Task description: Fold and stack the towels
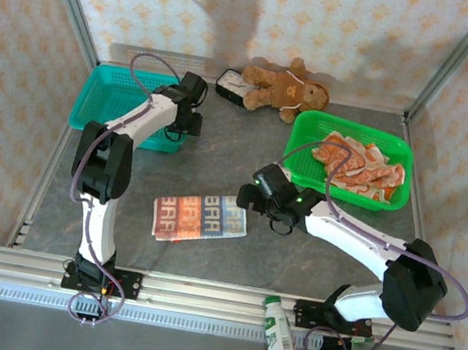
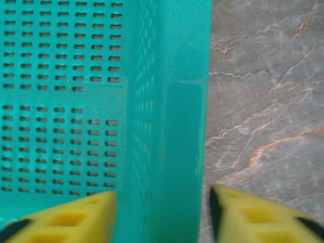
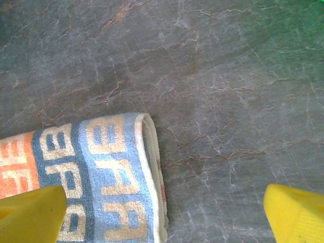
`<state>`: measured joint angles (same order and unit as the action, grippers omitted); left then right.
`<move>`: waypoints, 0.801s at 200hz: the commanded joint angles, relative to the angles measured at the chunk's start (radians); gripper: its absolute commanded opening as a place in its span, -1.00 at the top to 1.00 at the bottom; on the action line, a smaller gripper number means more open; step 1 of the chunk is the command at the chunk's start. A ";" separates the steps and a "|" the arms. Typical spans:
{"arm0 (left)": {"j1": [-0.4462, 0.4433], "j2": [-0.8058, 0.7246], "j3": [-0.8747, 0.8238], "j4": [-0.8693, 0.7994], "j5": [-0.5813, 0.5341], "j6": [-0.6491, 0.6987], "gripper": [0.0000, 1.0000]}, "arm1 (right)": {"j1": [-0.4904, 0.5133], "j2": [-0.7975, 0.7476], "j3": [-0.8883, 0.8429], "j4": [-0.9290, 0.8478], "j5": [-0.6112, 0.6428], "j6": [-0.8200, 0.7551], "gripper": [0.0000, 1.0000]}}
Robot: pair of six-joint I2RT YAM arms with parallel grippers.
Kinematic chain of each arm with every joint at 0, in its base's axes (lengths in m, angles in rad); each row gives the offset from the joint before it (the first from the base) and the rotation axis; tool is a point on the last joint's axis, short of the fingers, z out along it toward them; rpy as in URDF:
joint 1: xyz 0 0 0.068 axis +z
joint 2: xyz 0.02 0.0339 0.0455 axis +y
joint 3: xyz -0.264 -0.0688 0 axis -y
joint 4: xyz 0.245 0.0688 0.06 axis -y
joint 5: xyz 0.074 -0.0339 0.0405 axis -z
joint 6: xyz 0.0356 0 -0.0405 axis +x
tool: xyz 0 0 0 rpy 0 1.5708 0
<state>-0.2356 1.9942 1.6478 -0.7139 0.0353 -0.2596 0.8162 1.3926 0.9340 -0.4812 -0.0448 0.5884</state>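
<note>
The right gripper point(image 3: 162, 217) stands wide open with nothing between its yellow fingertips point(image 3: 30, 212). One tip hangs over the folded towel point(image 3: 101, 172), the other over bare table point(image 3: 228, 91). Cream block letters run along the towel's blue-grey band. A B, an A and an H can be picked out, but no whole word reads for sure. Beside that band lies an orange one with more cream letters. A white hem wraps the towel's rounded, folded end, which lies between the two tips.

From above, the folded towel point(image 1: 200, 219) is a flat rectangle near the front middle of the table. Its long axis runs left to right, with the right end tilted slightly away from the arm bases. The bands cross its short way, orange toward the left and blue-grey toward the right. The right gripper point(image 1: 244, 196) is just by its far right corner.

The left gripper point(image 2: 162, 223) is also open and holds nothing. Its yellow fingers point(image 2: 66, 220) straddle the side wall of the teal basket point(image 2: 167, 101), one over the slotted floor and one over the table. In the top view the left gripper point(image 1: 179, 125) sits at the right edge of the teal basket point(image 1: 102, 104).

More towels point(image 1: 357, 164) lie as a crumpled orange-and-white heap in the green basket point(image 1: 347, 197) at the far right, their prints too small to tell. A bottle point(image 1: 282, 343) lies at the front rail, its label unreadable.
</note>
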 commanded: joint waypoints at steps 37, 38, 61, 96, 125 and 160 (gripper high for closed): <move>-0.005 -0.400 -0.279 0.041 0.041 -0.177 -0.95 | 0.003 0.056 0.046 0.034 -0.022 -0.061 -0.99; -0.005 -0.404 -0.288 0.042 0.041 -0.181 -0.97 | 0.003 0.057 0.047 0.034 -0.022 -0.062 -0.99; -0.006 -0.560 -0.475 0.058 0.064 -0.266 -1.00 | 0.009 0.077 0.058 0.054 -0.035 -0.073 -0.99; -0.007 -0.794 -0.754 0.063 0.088 -0.384 -0.99 | 0.014 0.112 0.098 0.055 -0.053 -0.091 -0.99; -0.026 -0.977 -0.950 0.062 0.122 -0.479 -0.69 | 0.016 0.130 0.124 0.054 -0.066 -0.098 -0.99; -0.074 -1.080 -1.099 0.061 0.127 -0.538 -0.32 | 0.023 0.149 0.140 0.053 -0.080 -0.098 -0.99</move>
<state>-0.2825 0.9543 0.6147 -0.6464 0.1528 -0.7136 0.8288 1.5242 1.0389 -0.4278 -0.1215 0.5064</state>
